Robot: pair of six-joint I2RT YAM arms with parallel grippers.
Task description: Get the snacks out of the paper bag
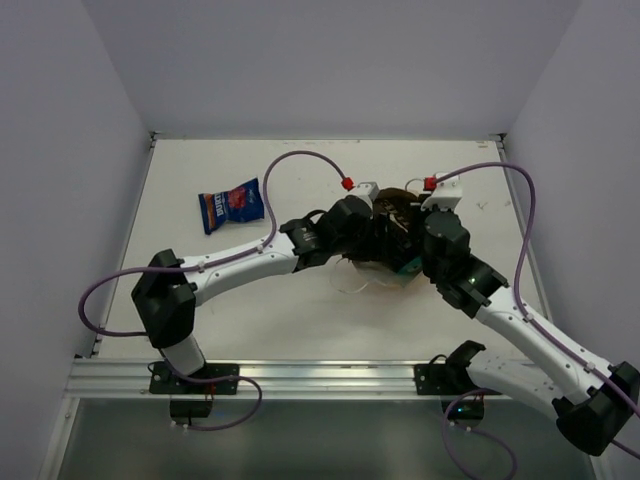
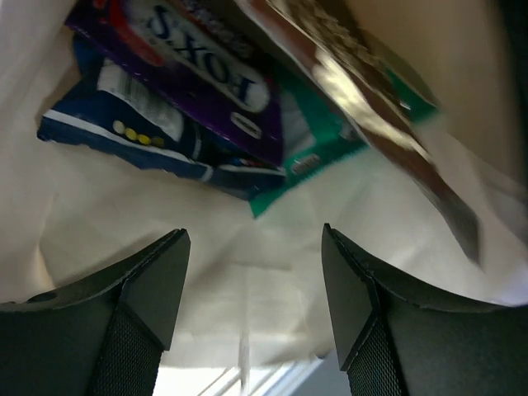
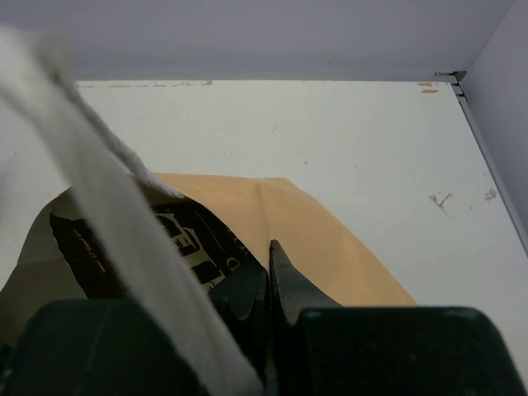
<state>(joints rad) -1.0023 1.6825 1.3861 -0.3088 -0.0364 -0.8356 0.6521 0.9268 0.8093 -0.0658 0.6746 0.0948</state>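
My left gripper is inside the paper bag, open, with only the white lining between its fingers. Just ahead of it lie the snacks: a purple packet, a blue packet under it, a teal packet and a dark brown chip bag tilted along the right. My right gripper is shut on the tan rim of the paper bag, with the brown chip bag showing in its mouth. Another blue packet lies on the table at the left.
A white string handle hangs blurred across the right wrist view. From above, both arms crowd over the bag at mid-table. Grey walls enclose the white table on three sides.
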